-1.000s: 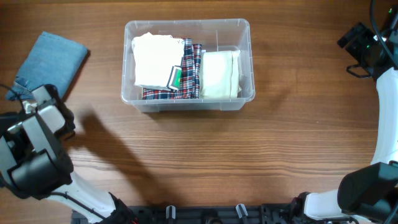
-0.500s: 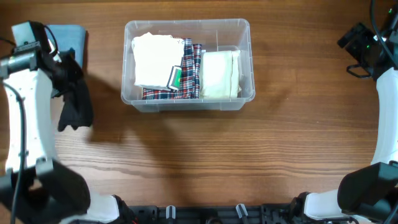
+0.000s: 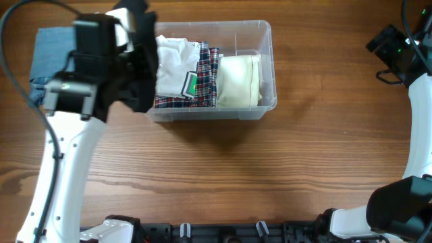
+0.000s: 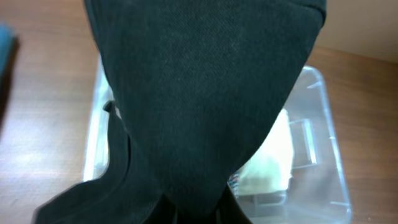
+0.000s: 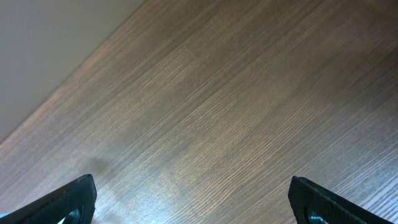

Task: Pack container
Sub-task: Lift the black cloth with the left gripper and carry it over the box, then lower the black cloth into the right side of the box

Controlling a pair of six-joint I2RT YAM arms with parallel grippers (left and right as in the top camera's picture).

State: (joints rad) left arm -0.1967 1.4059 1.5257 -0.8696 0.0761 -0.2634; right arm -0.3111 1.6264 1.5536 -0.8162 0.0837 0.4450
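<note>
dark cloth (image 4: 205, 93) dangling, clear container (image 3: 202, 24) beneath

Everything here sits on a wooden table (image 3: 270, 169), medium brown with darker streaks, and from above the grain runs side to side with a fairly matte finish. Light looks soft and even, with just a few blurry-edged shadows (image 3: 223, 129) on the wood, and there's a black rail (image 3: 223, 233) with little clips along the near edge. Past the table edge in the right wrist view you only get a plain pale grey-beige surface (image 5: 50, 50), and I honestly can't tell if that's wall or floor.
</note>
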